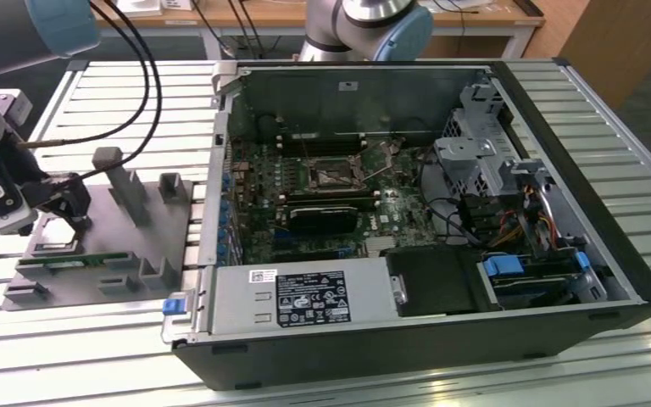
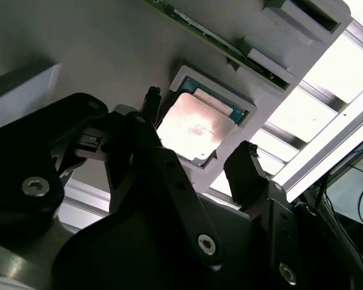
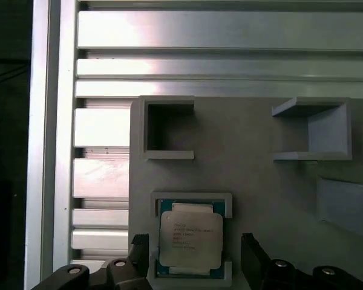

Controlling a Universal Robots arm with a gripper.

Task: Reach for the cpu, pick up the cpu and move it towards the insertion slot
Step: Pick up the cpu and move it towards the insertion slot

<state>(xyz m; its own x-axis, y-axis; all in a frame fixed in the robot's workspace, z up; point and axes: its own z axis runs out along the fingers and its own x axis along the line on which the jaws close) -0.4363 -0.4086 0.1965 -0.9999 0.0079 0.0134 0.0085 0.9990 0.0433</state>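
1. Tool: black two-finger tool, spread wide, gripping nothing. In both wrist views one finger stands on each side of the cpu, w/ a visible gap btw finger and chip on both sides.
2. Cpu: small flat square chip, silvery-beige metal lid on a green-edged board. It lies flat in a shallow square pocket of the pale grey plastic fixture plate, not lifted.
3. The fixture plate rests on the slatted aluminium tabletop, at the exterior view's left. The tool hangs low over the plate's left part.
4. Insertion slot: square socket w/ shiny metal frame & dark centre. It sits on the motherboard inside the open black PC case, which lies on its side at centre-right of the exterior view. Slot and cpu are well apart, w/ the case wall btw them.
5. Black rectangular heatsink-like block: just beside the slot, on its near side.
6. Thin green memory stick: lies in the fixture plate, nearer than the tool in the exterior view.
7. Grey upright posts stand on the plate, right of and farther than the tool. The first wrist view also shows two open-sided square walled pockets beyond the cpu pocket.
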